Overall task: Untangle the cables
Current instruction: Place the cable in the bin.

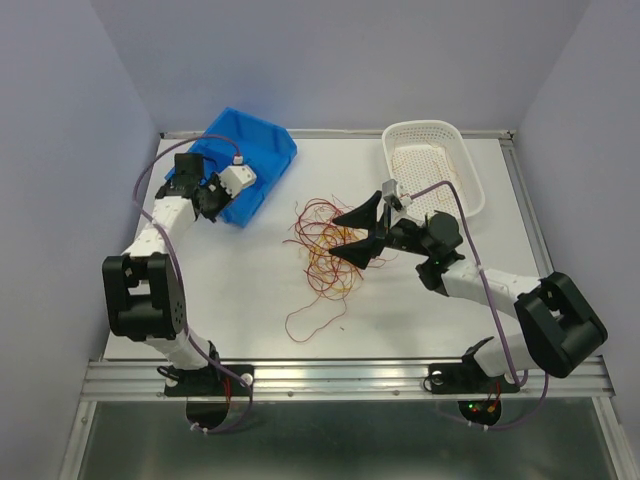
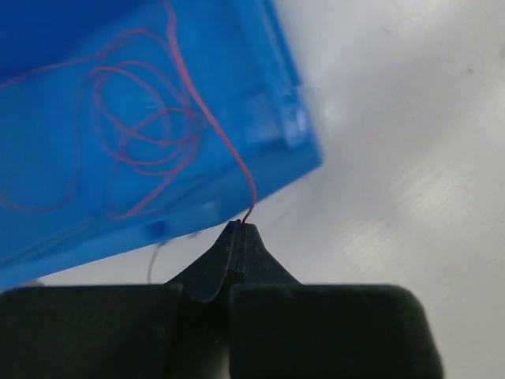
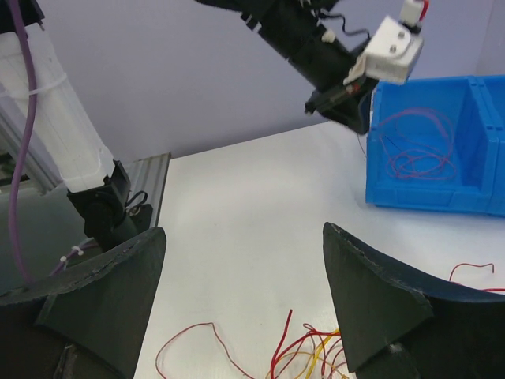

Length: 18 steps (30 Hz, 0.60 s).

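Top: cables (image 1: pixel 322 250) piled at centre of counter (image 1: pixel 230 280); right tool (image 1: pixel 352 232) spread wide at the pile's edge.
Left wrist: left tool (image 2: pixel 239 229) pinched on one red strand (image 2: pixel 222 138) trailing into blue bin (image 2: pixel 268 79); release over the bin.
Right wrist: single out one strand, not a bunch.

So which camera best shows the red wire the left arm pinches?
The left wrist view: the red wire runs from the shut left jaws' tips into the blue bin. The right wrist view shows only distant loops; the top view, nothing clear.
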Available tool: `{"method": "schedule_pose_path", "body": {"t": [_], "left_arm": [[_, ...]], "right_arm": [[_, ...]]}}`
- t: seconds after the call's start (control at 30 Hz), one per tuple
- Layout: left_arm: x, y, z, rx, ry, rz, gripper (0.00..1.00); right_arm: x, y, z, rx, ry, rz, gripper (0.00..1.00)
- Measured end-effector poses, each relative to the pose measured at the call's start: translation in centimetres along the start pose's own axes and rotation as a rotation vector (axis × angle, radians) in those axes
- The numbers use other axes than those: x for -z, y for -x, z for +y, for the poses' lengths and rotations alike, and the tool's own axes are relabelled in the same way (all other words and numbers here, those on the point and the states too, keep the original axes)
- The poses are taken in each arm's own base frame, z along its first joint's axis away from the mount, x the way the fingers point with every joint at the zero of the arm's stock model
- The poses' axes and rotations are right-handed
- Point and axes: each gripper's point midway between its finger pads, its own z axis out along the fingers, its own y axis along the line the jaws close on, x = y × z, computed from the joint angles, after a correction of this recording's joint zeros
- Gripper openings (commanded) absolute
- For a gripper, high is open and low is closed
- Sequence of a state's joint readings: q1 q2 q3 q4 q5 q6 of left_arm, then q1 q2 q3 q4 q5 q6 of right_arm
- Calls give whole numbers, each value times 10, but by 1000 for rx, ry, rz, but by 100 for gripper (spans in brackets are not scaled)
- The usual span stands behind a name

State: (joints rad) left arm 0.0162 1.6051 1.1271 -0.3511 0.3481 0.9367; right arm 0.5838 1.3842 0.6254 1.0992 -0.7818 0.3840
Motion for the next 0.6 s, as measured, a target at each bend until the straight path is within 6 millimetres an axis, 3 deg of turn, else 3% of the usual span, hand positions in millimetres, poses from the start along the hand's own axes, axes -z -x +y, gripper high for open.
{"method": "schedule_pose_path", "body": {"t": [0.1,0.27,0.4,0.6], "left_arm": [[39,34,45,-28,172,-36,0],[79,69,93,-66,357,-47,0],[79,77,101,-122,395,5,0],[52,72,93,-240,322,89,0]], "right_arm": [[0,0,0,0,0,0,86],[0,0,0,0,1,0,86],[0,0,1,-1,3,2,86],[0,0,1,-1,3,2,86]]}}
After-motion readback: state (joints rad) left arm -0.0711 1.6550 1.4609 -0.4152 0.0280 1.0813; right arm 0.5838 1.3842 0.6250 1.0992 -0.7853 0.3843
